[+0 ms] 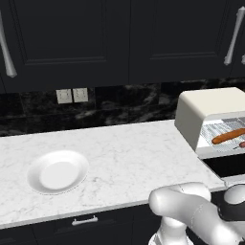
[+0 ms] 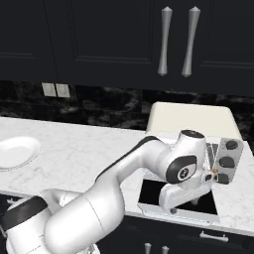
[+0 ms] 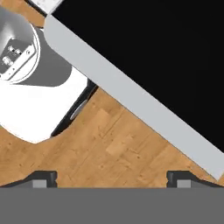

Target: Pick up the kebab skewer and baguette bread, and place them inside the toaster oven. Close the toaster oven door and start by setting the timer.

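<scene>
The cream-white toaster oven (image 1: pixel 210 107) stands at the counter's right end with its door (image 2: pixel 158 194) folded down flat. The baguette bread (image 1: pixel 228 136) lies on the wire rack inside. Beside it, at the picture's right edge, a small reddish bit (image 1: pixel 242 144) looks like the kebab skewer. My gripper (image 2: pixel 194 201) hangs over the front edge of the lowered door, pointing down. In the hand view my gripper (image 3: pixel 111 178) is open and holds nothing, its fingertips (image 3: pixel 43 177) far apart. The door's dark glass (image 3: pixel 166 52) and pale trim (image 3: pixel 131 94) cross that view above the wood floor.
A white plate (image 1: pixel 57 171) sits on the marble counter (image 1: pixel 124 158) to the left. The oven's knob panel (image 2: pixel 228 158) is right of my wrist. Dark cabinets with silver handles (image 2: pixel 165 42) hang above. A drawer handle (image 1: pixel 84 221) lies below the counter edge.
</scene>
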